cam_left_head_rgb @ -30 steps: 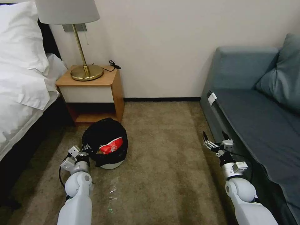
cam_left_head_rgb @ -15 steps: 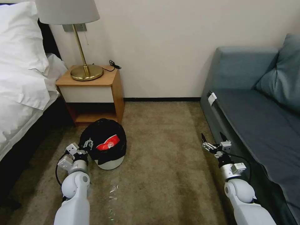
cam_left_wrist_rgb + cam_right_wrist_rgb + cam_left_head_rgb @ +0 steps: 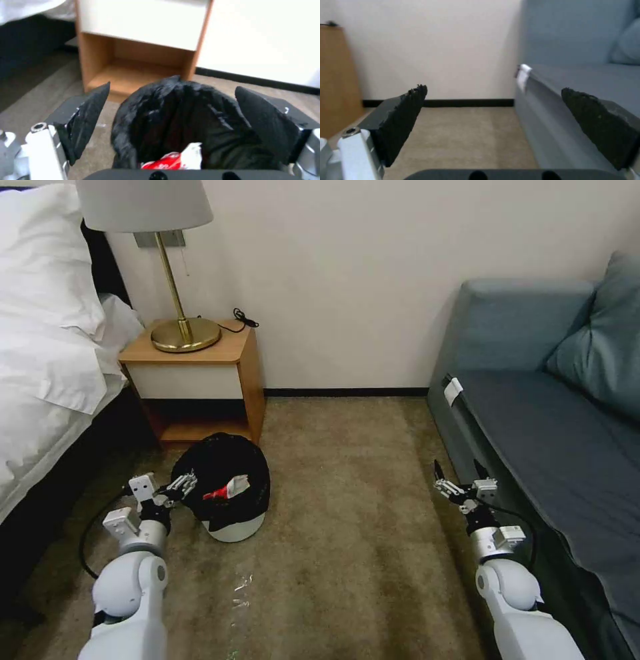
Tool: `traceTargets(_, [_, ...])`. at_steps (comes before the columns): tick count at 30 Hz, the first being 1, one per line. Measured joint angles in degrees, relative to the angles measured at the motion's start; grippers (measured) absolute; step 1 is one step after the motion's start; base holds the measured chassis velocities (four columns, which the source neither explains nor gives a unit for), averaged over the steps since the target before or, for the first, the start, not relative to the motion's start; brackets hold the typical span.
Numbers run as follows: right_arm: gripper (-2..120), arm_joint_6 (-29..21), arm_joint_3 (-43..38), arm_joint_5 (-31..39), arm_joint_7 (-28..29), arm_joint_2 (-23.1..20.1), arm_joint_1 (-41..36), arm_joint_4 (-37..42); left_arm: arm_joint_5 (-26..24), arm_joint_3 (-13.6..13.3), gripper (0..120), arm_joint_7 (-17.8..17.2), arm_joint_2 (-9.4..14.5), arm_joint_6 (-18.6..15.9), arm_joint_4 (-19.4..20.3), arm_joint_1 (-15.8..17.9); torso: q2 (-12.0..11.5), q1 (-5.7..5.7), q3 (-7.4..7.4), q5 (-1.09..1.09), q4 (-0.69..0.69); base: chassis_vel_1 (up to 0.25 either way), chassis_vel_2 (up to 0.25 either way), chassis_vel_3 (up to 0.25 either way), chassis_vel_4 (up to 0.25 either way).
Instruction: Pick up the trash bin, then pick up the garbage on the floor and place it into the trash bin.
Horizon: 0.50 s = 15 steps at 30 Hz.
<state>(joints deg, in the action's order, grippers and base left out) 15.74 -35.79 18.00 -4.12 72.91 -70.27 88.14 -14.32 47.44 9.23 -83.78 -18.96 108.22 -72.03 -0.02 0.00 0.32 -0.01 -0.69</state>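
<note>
— Where is the trash bin [image 3: 230,527] seen?

— It is found on the carpeted floor [image 3: 347,527], just in front of the wooden nightstand [image 3: 200,380] that is set against the wall beside the bed [image 3: 40,380]. Its white body stands upright, and its rim is wrapped in a crinkly black bag [image 3: 220,467]. In the left wrist view the bin [image 3: 186,125] is framed between the two dark pads, with the nightstand's open shelf [image 3: 133,75] behind it.

— And what is seen inside it?

— A crushed red-and-white paper cup [image 3: 227,490] is lodged in the mouth of the bag; it is also seen from the left wrist [image 3: 176,160]. A piece of clear plastic is left lying on the floor nearer the robot, apart from the bin.

— How is the left claw [image 3: 175,488] placed?

— It is held just beside the bin's left rim, level with the bag. Its fingers are spread apart and nothing is gripped between them; whether the bag is touched cannot be told.

— And the right claw [image 3: 460,479]?

— It is held above the floor close to the front edge of the blue sofa [image 3: 533,433], well apart from the bin. Its fingers are parted as well and nothing is held. From the right wrist, bare carpet and the sofa's front [image 3: 553,112] are seen between the two pads.
</note>
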Motion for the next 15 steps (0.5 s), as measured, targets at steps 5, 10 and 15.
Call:
traceTargets(5, [100,-2.0,-2.1,-2.5,2.2,1.1,-1.3,2.0,2.1,0.2,100,4.8,1.1,-0.7,0.5,0.6,0.0,0.00,0.00,0.01,0.00,0.000,0.000,0.000,0.000])
traceTargets(10, [100,-4.5,-3.4,-3.0,3.4,1.7,-3.1,4.4,3.6,0.2,100,7.1,1.3,0.7,0.7,0.3,0.0,0.00,0.00,0.00,-0.01,0.000,0.000,0.000,0.000])
traceTargets(15, [100,-4.9,-3.8,-3.0,3.1,1.6,-3.4,4.9,3.1,0.0,100,7.5,1.2,1.1,1.0,-0.2,0.0,0.00,0.00,0.00,0.00,0.000,0.000,0.000,0.000])
